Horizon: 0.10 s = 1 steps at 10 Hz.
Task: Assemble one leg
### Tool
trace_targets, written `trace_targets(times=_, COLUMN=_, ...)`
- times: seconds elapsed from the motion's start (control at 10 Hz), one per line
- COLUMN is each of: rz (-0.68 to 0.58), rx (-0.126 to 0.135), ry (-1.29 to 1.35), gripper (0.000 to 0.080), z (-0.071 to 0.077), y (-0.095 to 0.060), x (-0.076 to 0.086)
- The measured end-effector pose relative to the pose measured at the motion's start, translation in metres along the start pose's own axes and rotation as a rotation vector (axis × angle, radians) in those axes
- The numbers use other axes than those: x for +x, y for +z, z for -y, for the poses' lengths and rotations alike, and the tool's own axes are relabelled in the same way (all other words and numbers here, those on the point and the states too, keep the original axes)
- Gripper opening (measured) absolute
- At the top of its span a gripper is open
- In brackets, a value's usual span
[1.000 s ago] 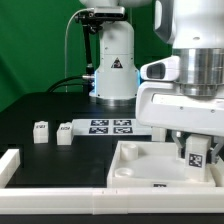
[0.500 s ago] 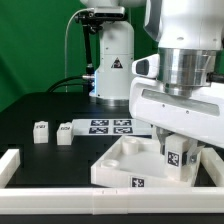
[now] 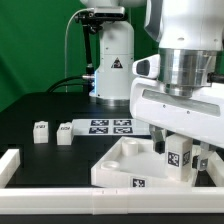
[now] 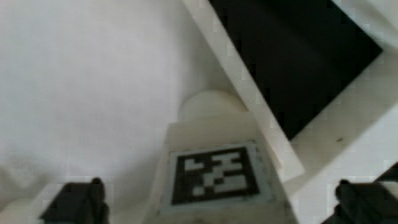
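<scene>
A leg [image 3: 178, 157], a small white block with a black-and-white tag, stands upright on the large white panel [image 3: 125, 160] near its corner on the exterior view's right. My gripper [image 3: 181, 160] reaches down around it, one finger on each side. In the wrist view the leg [image 4: 222, 165] sits between my two dark fingertips [image 4: 75, 203], with a visible gap on each side, so the jaws stand open and straddle it. The gripper [image 4: 222, 205] holds nothing. The panel's edge and the black table show beyond the leg.
Two more legs [image 3: 41, 131] [image 3: 65, 132] stand on the black table at the exterior view's left. The marker board [image 3: 110, 126] lies behind the panel. A white rail [image 3: 60, 190] runs along the front and a short one [image 3: 8, 165] along the left. The arm's base [image 3: 113, 65] stands at the back.
Over the last second the gripper and the leg moved toward the exterior view's left, and the panel shifted left and turned. The gripper's fingers have opened in the last half second.
</scene>
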<state>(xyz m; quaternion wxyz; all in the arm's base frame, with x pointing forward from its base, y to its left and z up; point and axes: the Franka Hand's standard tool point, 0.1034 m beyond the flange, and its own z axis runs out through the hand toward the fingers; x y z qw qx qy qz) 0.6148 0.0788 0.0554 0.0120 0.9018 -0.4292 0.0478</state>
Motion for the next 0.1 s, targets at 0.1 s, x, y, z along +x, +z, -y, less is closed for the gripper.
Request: trace_targets(times=0.1, rz=0.0, rx=0.0, ry=0.0, gripper=0.0644, z=0.0, y=0.0001, x=0.0)
